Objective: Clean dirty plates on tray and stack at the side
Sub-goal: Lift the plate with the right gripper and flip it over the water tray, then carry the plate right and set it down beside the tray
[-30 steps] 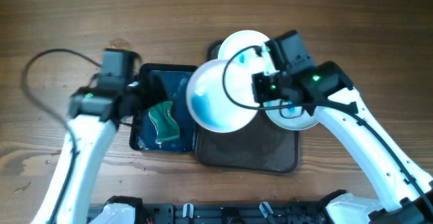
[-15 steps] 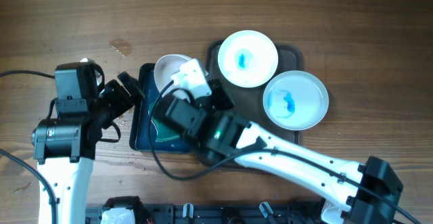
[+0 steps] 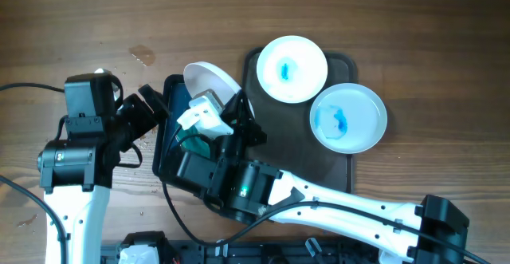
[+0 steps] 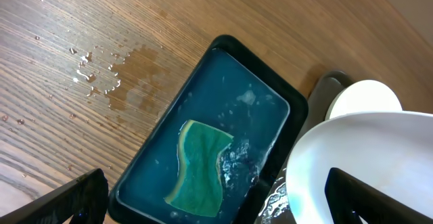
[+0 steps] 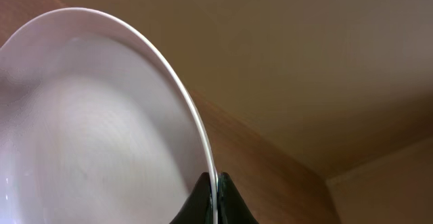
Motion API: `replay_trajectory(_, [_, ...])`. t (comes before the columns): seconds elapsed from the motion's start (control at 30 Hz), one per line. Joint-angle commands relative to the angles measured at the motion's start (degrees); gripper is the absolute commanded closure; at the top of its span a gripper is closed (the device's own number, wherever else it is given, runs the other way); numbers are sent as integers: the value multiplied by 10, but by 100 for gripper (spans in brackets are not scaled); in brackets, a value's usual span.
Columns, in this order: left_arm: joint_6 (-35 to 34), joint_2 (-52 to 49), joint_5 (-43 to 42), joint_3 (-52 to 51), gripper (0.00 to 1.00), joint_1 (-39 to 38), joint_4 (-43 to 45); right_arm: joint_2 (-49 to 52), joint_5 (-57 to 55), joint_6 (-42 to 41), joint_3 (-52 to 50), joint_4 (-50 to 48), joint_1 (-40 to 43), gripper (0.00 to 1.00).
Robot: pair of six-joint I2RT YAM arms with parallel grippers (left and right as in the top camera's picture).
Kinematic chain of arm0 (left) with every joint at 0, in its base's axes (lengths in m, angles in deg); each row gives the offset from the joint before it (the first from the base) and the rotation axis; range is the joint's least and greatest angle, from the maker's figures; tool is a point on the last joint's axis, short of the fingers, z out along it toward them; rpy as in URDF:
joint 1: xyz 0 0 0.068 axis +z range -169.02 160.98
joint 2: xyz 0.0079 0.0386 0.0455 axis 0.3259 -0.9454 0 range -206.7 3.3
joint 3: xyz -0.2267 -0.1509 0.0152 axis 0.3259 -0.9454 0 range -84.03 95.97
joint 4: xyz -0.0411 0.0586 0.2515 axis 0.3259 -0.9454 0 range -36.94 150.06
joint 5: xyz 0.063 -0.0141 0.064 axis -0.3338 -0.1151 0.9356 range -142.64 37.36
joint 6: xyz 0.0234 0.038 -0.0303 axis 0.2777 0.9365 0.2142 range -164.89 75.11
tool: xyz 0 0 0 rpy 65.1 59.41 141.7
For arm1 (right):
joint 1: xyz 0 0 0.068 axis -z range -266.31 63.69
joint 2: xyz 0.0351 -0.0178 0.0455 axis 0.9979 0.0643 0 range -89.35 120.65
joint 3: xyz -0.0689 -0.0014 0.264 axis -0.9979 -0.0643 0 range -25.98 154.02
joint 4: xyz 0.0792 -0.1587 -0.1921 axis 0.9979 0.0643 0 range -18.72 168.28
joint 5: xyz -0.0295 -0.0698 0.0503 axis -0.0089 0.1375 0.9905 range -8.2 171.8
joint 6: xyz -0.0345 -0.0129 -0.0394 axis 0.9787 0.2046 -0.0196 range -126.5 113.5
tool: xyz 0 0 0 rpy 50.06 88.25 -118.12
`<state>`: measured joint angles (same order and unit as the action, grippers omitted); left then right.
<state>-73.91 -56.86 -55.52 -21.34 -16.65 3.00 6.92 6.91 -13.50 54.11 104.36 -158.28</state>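
Left gripper hung left of tray, jaws wide, empty. Basin with green sponge sat just left of tray. Right gripper pinched tilted plate by its rim, over basin. Blue-smeared far plate and near plate lay on tray's right half.

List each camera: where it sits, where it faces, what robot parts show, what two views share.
Overhead: above the table, facing straight down; left arm, right arm, tray, basin.
Left wrist: on the left arm, looking down at basin and sponge; its open jaws at the bottom corners.
Right wrist: on the right arm, tilted upward; its jaws pinch the held plate.
Shared: all three show the held plate.
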Motion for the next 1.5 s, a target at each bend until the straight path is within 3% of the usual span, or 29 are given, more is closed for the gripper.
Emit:
replay_trajectory(0.0, [-1, 4, -7, 9, 0, 3, 0, -9, -23, 11, 12, -8, -2, 96])
replay_trajectory(0.33, [-1, 4, -7, 9, 0, 3, 0, -9, -38, 59, 12, -64, -1, 96])
replay_trajectory(0.57, [-1, 4, -7, 9, 0, 3, -1, -9, -44, 201, 12, -155, 14, 96])
replay_trajectory(1.07, [-1, 4, -7, 9, 0, 3, 0, -8, -47, 188, 10, -166, 16, 96])
replay_trajectory(1.1, [-1, 4, -7, 9, 0, 3, 0, -8, 14, 179, 10, -159, 13, 96])
replay_trajectory(1.13, [-1, 4, -7, 9, 0, 3, 0, -8, 42, 210, 10, -150, 8, 96])
replay_trajectory(1.17, [-1, 4, -7, 9, 0, 3, 0, -8, -7, 221, 8, -157, 10, 96])
replay_trajectory(1.2, [-1, 4, -7, 9, 0, 3, 0, -8, -32, 168, 8, -160, 23, 96])
replay_trajectory(1.27, [-1, 4, -7, 9, 0, 3, 0, -8, 27, 188, 7, -127, 24, 96])
replay_trajectory(1.3, [-1, 4, -7, 9, 0, 3, 0, -7, -7, 136, 3, -129, 41, 96])
replay_trajectory(1.33, [-1, 4, -7, 9, 0, 3, 0, -8, 29, 52, 3, -93, 58, 95])
replay_trajectory(1.43, [-1, 4, -7, 9, 0, 3, -1, -8, 357, -178, 3, 22, 150, 96])
replay_trajectory(1.47, [-1, 4, -7, 9, 0, 3, 0, -8, 482, -206, 3, 23, 196, 96])
